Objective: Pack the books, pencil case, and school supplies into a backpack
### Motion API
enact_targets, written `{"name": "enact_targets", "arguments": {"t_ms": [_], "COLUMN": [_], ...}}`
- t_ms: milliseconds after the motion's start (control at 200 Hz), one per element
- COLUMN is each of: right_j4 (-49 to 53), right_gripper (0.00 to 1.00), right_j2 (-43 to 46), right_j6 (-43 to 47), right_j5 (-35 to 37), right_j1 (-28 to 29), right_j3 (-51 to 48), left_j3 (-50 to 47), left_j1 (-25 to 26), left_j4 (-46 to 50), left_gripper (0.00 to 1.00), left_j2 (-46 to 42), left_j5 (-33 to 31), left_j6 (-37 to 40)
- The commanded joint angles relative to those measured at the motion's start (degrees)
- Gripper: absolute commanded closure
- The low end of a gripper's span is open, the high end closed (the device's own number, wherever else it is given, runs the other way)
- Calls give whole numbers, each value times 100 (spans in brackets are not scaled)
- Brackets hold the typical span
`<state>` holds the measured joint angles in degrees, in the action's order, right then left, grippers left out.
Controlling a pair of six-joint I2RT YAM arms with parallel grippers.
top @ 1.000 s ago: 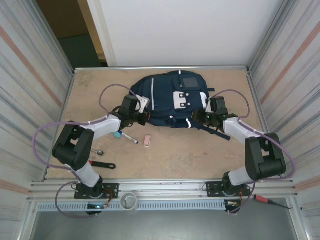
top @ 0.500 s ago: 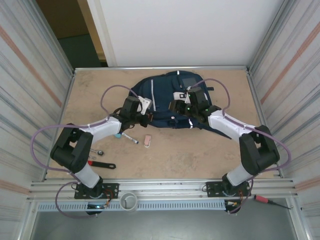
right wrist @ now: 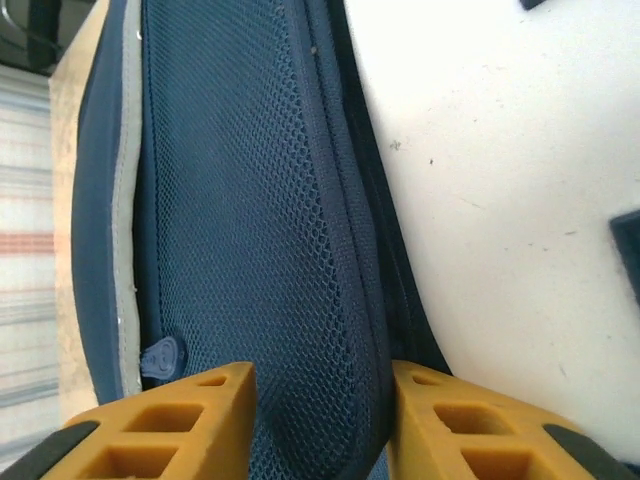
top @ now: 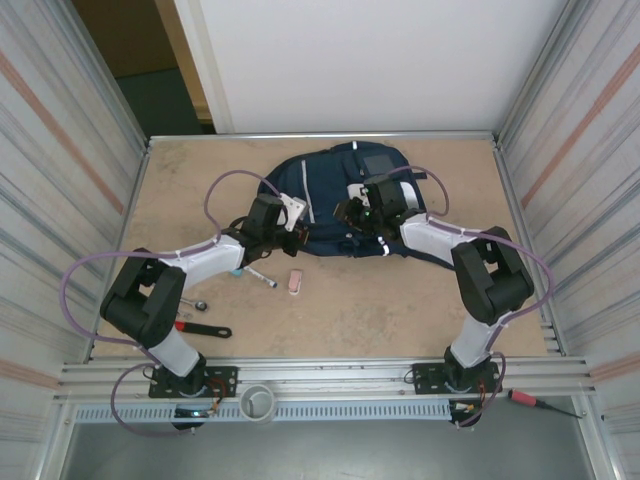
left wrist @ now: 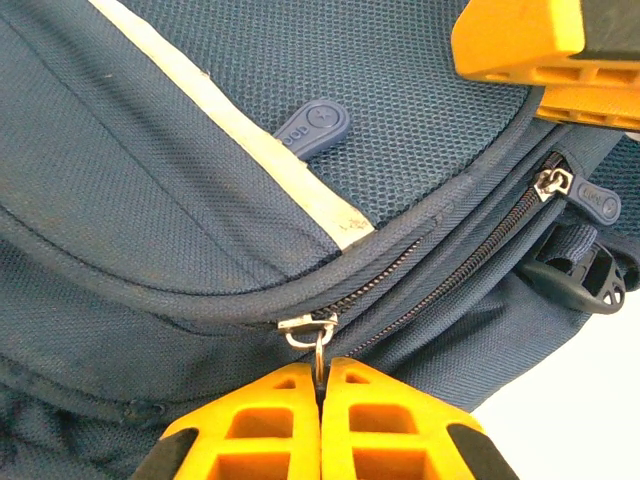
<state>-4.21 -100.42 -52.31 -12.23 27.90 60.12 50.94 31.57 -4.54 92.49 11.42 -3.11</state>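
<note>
You have one large navy blue fabric backpack (top: 325, 200). In front of it: one blue-capped white marker (top: 262, 277), one small pink eraser (top: 295, 282), one teal piece (top: 237, 268), one red-handled wrench (top: 203, 328), one metal spanner (top: 199, 303).

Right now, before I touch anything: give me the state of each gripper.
Left gripper: closed, pinching the zipper pull of the backpack.
Right gripper: open over a mesh fold of the backpack.
</note>
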Motion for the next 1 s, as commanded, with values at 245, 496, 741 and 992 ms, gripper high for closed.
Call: {"name": "enact_targets", "arguments": {"t_ms": [245, 496, 741, 992], "right_j4": [498, 1168, 2090, 2422], "right_gripper": [100, 100, 100, 77], "right_j2": [190, 559, 664, 1215], "right_j6": [1218, 2186, 2824, 2587], "right_j5": [-146, -1014, -1558, -1292], "right_j1": [-457, -1112, -1741, -2017], "right_j3": [-188, -378, 36, -28], "left_j3": [16, 364, 787, 938], "left_j1": [-58, -319, 68, 672], "left_j4": [386, 513, 637, 433], "left_gripper": [100, 100, 100, 100], "left_j2": [-293, -156, 20, 63], "left_j5": [-1196, -1231, -401, 210], "left_j6": [1014, 1227, 1384, 1013]}}
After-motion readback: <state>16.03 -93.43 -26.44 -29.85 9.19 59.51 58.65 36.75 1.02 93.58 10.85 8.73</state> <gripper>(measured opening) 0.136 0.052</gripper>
